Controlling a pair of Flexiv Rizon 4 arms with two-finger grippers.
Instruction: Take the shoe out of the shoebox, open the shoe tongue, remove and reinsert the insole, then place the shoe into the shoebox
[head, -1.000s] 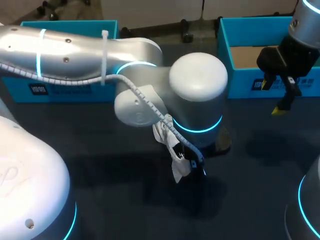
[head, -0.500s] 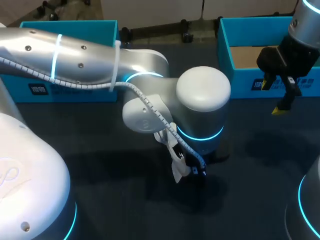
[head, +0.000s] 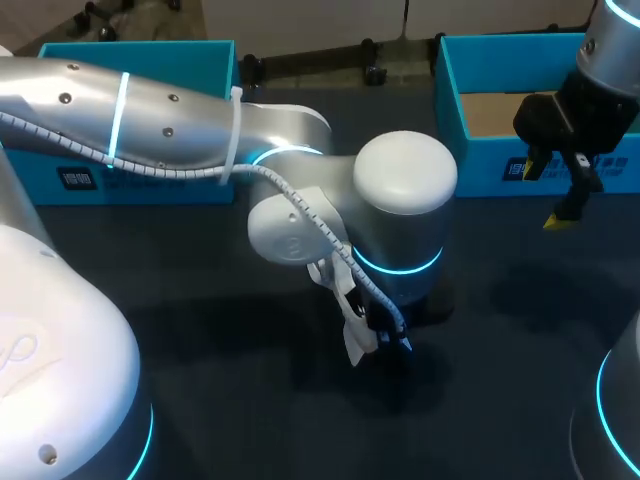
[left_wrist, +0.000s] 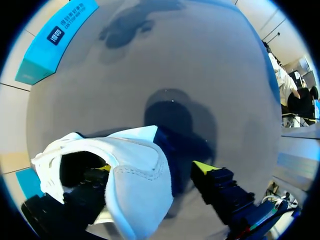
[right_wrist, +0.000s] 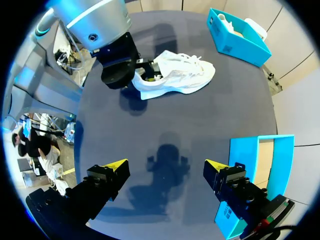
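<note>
I am looking at the white shoe (right_wrist: 180, 77) sitting near the middle of the desk (head: 250, 410), well apart from both boxes. My left gripper (left_wrist: 153, 168) is hanging at its heel end with the fingers spread wide. One yellow tip is sitting inside the shoe's opening and the other is standing outside the white side wall with a gap showing, so nothing is being clamped. In the head view my left arm (head: 400, 200) is covering most of the shoe. My right gripper (right_wrist: 165, 167) is hovering wide and empty above bare desk near the far right corner, just beside the open teal shoebox (head: 455, 110), whose inside is showing brown card. A second teal box (head: 170, 190) is sitting at the far left corner, holding something white that I cannot make out. Each box is carrying a small dark label (head: 78, 178) with white print on its front wall, too small for me to read from here.
</note>
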